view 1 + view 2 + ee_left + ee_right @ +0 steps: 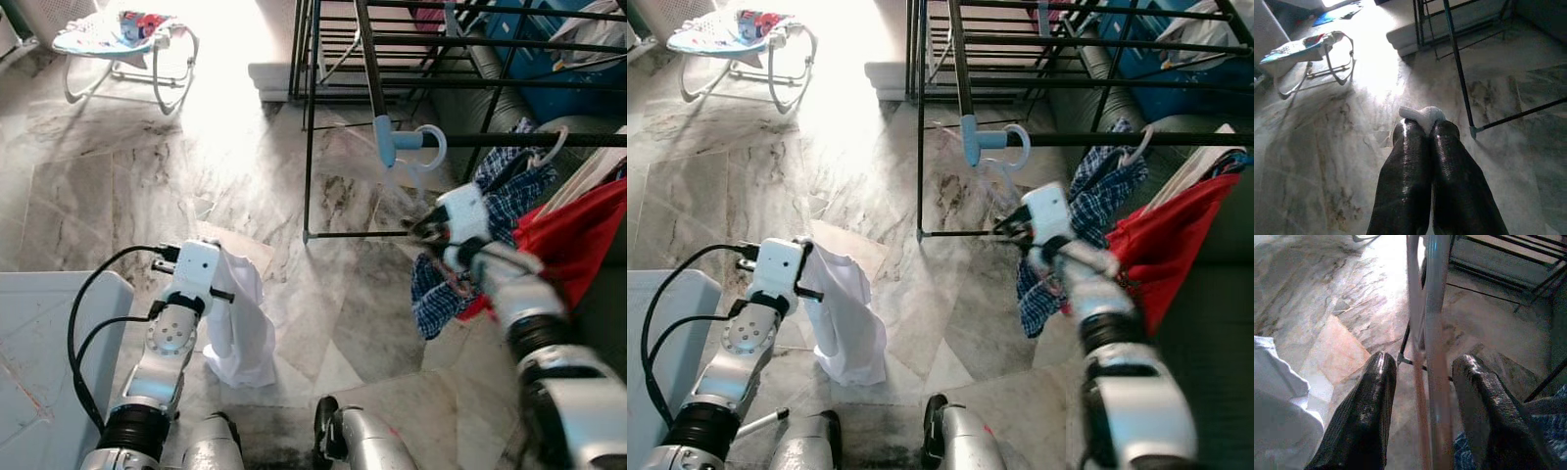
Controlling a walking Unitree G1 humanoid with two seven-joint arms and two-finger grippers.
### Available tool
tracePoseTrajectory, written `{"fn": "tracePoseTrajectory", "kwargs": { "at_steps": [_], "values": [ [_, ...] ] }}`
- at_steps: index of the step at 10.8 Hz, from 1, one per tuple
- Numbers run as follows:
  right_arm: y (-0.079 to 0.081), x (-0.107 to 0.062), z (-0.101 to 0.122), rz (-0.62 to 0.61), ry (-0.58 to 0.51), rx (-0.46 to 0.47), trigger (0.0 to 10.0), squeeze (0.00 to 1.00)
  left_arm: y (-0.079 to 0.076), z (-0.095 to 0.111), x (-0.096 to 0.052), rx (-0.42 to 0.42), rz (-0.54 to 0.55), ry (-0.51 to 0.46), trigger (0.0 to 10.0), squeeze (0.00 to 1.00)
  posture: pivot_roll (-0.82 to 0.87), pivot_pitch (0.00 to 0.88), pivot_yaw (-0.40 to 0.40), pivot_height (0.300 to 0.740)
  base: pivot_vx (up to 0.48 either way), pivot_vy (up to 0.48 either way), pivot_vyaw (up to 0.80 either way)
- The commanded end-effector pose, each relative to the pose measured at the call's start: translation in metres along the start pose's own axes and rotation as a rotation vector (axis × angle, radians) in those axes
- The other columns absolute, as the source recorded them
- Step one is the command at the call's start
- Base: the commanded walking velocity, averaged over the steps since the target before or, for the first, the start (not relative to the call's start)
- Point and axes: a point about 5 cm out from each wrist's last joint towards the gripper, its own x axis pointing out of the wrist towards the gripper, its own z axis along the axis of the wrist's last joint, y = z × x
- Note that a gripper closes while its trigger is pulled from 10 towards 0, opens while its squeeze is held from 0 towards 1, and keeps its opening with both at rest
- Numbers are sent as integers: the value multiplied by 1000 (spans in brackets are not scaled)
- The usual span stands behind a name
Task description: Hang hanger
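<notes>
White cloth (241,323) beside drying rack (372,88)

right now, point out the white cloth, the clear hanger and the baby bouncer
white cloth (245,328), left eye view, middle of the hanging fabric
clear hanger (432,143), left eye view, its hook over the rack bar
baby bouncer (118,34), left eye view, its padded seat
</notes>
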Motion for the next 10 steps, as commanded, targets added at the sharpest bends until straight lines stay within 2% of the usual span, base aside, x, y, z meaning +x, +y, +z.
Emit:
{"fn": "tracePoseTrajectory", "kwargs": {
  "at_steps": [1,3,4,7,8,9,10],
  "values": [
    [-3,-1,3,38,21,-12,10000,1000,-5,0,0,11,-21,3,10000,0,-5,183,-91,740,0,0,0],
    [-5,-4,0,109,67,-15,10000,1000,-9,-2,-2,9,-40,9,10000,0,-5,183,-94,740,0,0,0],
    [-3,-5,0,167,83,-12,10000,0,-10,-2,-2,11,-43,11,10000,0,-5,185,-94,740,0,0,0],
    [-11,-6,-1,142,122,-34,10000,0,-10,-2,-2,17,-50,13,10000,0,-5,186,-94,740,0,0,0],
    [-15,-7,3,127,109,-16,2471,0,-10,-3,-3,20,-50,15,10000,0,-3,188,-95,740,0,0,0],
    [-17,-7,6,135,106,-18,0,0,-11,-3,-3,22,-51,16,10000,0,-1,191,-94,740,0,0,0],
    [-21,-8,10,120,101,-22,0,0,-12,-4,-4,25,-58,20,10000,0,-2,192,-93,740,0,0,0]
  ]
}}
